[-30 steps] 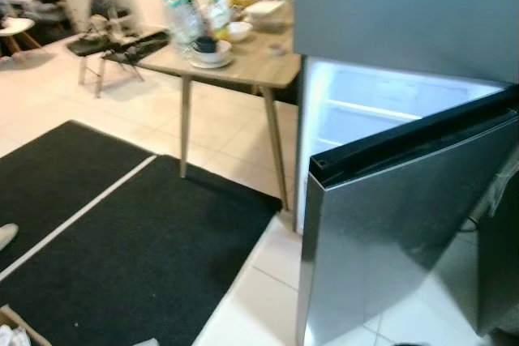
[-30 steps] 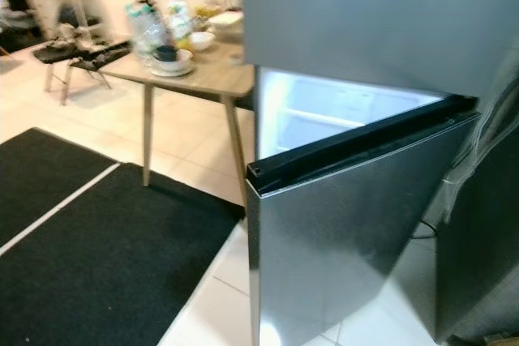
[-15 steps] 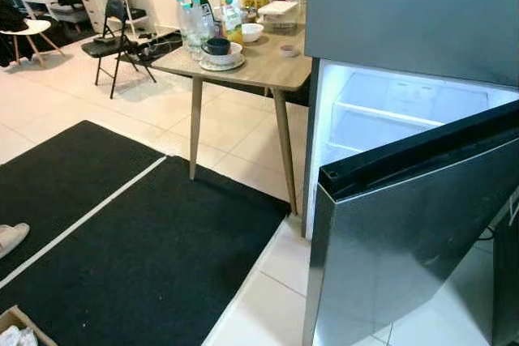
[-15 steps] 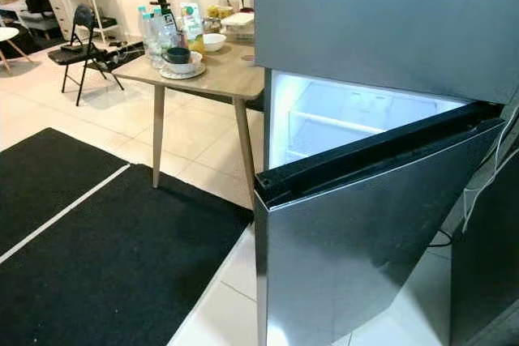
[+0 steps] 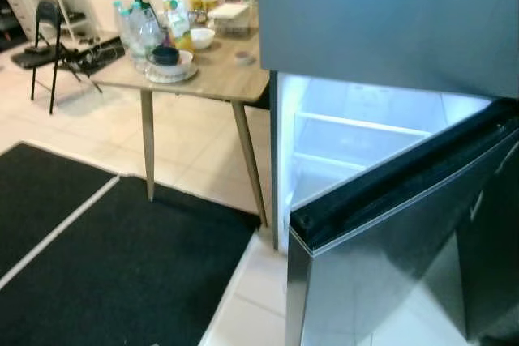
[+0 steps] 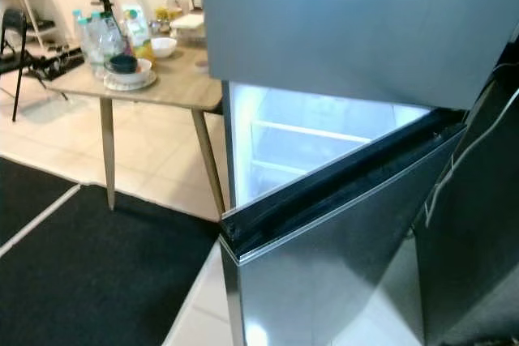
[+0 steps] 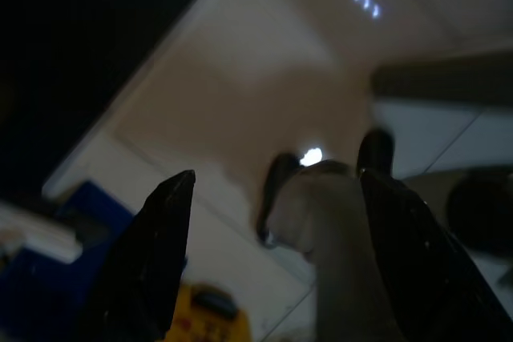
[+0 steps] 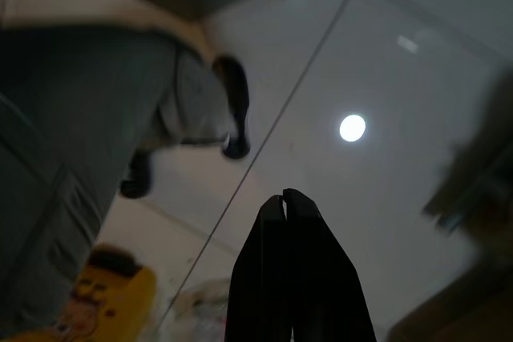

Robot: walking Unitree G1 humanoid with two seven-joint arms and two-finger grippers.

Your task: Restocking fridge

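Left gripper [image 7: 268,198]: fingers spread wide, nothing between them. It hangs low over pale floor tile [image 7: 264,62], wrist view dark and blurred. Past the fingers: a grey leg-like shape with a dark foot [image 7: 321,222], probably the robot's own, plus something yellow [image 7: 210,318] and a blue patch [image 7: 48,278] on the floor; can't identify either.

Right gripper [image 8: 284,198]: fingers pressed together, tips touching, holding nothing. Also hanging over glossy tile with a light reflection [image 8: 352,127]. A grey leg with a dark foot [image 8: 232,106] stands near it, a yellow object [image 8: 104,302] on the floor beside that.

Head views: fridge [image 6: 357,30] is straight ahead and to the right, stainless finish. Upper door closed. Lower door [image 6: 324,265] swung partly open toward the camera, black gasket edge along its top. Lit interior [image 5: 357,143] is visible behind it, white shelves, no items that I can make out on them.

Left of the fridge, just beside it: wooden table [image 5: 211,79] with angled legs. On it: water bottles [image 5: 134,30], a carton [image 5: 176,18], a dark cup in a bowl on a plate [image 5: 168,58], a white bowl [image 5: 202,36], a white tray [image 5: 229,10].

Black mat [image 5: 105,281] with a white stripe covers the floor in front of the table. Folding chair [image 5: 45,34] further back left. Cables [image 6: 462,151] hang to the right of the lower door.
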